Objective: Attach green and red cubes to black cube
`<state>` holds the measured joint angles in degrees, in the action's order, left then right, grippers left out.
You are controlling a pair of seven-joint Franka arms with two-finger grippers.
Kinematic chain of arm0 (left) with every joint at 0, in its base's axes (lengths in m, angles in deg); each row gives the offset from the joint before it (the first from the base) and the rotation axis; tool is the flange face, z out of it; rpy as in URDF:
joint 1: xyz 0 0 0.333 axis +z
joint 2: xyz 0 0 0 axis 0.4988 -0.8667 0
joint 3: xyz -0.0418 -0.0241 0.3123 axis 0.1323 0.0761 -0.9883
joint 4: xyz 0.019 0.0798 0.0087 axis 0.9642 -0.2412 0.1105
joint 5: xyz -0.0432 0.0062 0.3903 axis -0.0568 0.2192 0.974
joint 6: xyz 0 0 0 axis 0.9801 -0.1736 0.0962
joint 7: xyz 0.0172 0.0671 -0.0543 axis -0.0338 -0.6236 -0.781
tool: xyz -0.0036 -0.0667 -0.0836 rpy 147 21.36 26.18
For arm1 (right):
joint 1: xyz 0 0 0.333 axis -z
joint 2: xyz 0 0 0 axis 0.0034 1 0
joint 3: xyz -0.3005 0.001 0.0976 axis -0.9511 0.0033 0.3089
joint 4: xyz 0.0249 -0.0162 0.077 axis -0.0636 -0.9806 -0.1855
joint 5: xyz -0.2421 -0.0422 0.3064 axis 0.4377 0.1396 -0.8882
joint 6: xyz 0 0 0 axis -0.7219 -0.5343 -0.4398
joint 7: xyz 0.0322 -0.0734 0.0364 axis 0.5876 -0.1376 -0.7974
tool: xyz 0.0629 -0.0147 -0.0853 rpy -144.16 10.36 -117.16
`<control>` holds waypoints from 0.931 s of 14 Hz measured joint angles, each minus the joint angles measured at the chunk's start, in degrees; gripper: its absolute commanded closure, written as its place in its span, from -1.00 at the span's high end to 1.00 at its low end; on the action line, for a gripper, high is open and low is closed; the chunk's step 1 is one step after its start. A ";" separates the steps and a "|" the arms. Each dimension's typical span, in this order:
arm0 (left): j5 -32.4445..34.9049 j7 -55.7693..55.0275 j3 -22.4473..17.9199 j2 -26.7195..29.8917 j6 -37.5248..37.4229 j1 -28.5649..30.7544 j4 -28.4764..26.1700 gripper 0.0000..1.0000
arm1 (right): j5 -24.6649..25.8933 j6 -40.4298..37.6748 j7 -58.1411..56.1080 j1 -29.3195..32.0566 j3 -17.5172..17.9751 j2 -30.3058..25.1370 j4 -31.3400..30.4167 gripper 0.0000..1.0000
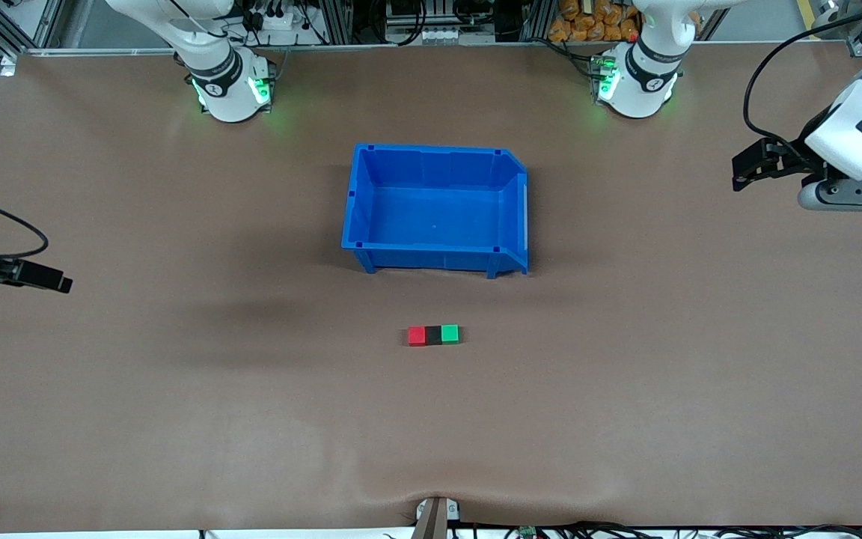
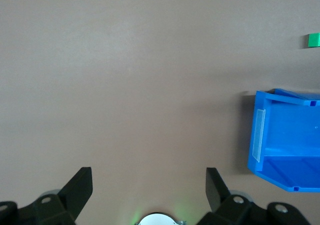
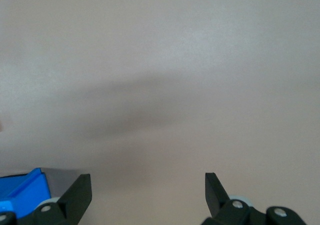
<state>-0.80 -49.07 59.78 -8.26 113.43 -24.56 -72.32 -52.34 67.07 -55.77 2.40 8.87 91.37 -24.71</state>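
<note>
surface: desk [image 1: 139, 419] under a plain brown mat, slightly rippled at the edge nearest the front camera | light: even, soft shadows on the mat | back edge: metal frame rails, tangled black cables [image 1: 281, 19], orange packets [image 1: 595, 19] | front edge: cables [image 1: 625, 530], small clamp [image 1: 437, 513]

Only a sliver of the small bright green cube [image 2: 314, 40] shows at the left wrist view's edge, where the big blue plastic bin [image 2: 280, 140] is also cut off; the right wrist view catches just one blue corner of it
</note>
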 measured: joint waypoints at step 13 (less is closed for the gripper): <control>-0.01 0.00 0.01 0.12 0.09 0.01 -0.29 1.00 | 0.00 -6.86 -0.96 0.00 0.10 -6.89 -2.37 1.00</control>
<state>-0.81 -49.07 59.78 -8.14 113.52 -24.56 -72.61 -52.34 60.21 -56.73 2.40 8.97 84.48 -27.08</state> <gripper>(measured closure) 0.000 0.000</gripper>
